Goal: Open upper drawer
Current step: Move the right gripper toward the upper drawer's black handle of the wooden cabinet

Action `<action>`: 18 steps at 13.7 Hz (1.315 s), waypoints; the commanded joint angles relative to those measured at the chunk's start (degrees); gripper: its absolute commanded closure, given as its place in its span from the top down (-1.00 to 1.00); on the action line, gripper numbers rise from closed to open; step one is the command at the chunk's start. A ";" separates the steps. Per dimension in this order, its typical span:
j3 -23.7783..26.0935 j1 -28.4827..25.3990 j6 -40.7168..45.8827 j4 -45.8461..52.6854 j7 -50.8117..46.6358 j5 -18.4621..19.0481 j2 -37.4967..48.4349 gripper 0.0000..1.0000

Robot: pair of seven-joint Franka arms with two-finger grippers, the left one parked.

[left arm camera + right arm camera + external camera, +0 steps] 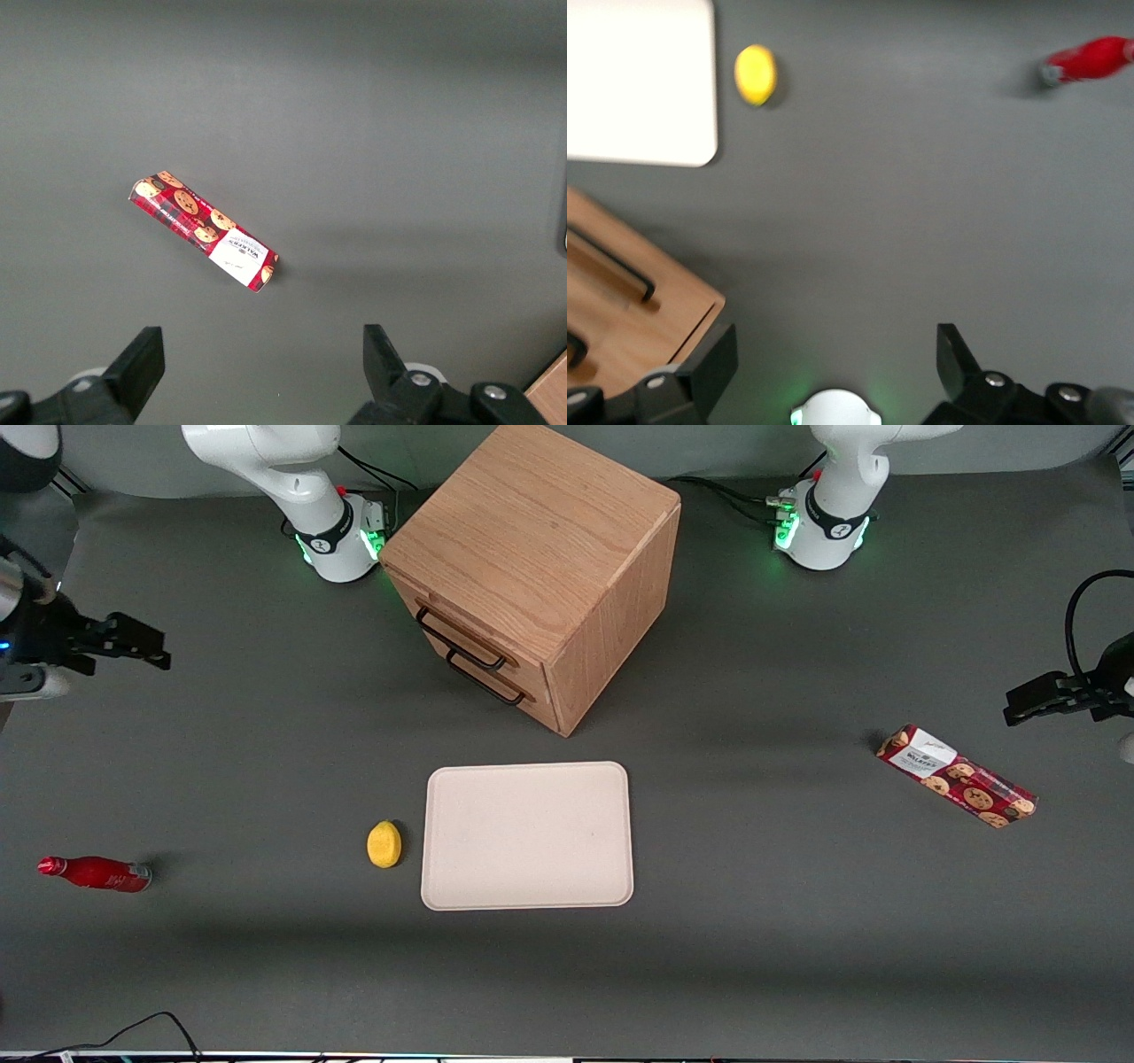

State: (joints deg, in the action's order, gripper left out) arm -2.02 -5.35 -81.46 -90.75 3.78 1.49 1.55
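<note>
Hand (142, 646) apart from upper drawer (461, 638)

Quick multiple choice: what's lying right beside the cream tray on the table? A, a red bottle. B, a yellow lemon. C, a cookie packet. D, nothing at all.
B: the yellow lemon lies just off the edge of the cream tray, while the red bottle and the cookie packet lie far off toward the two ends of the table. The gripper hangs open above the working arm's end, away from the upper drawer.
</note>
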 commanded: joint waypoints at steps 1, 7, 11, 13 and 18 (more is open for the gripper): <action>-0.53 -4.74 2.54 1.54 1.50 -0.96 0.12 1.00; -0.62 -13.35 1.75 1.54 2.20 -5.18 -0.06 1.00; -0.97 -20.12 -0.71 1.46 2.11 -5.09 -0.85 1.00; -1.05 -23.20 -1.85 1.45 2.11 -4.74 -1.72 1.00; -1.76 -30.32 -4.22 1.54 2.29 -4.48 -2.96 1.00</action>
State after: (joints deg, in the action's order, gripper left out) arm -2.26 -32.87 -84.82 -90.01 4.65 -2.95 -0.86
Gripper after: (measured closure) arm 0.000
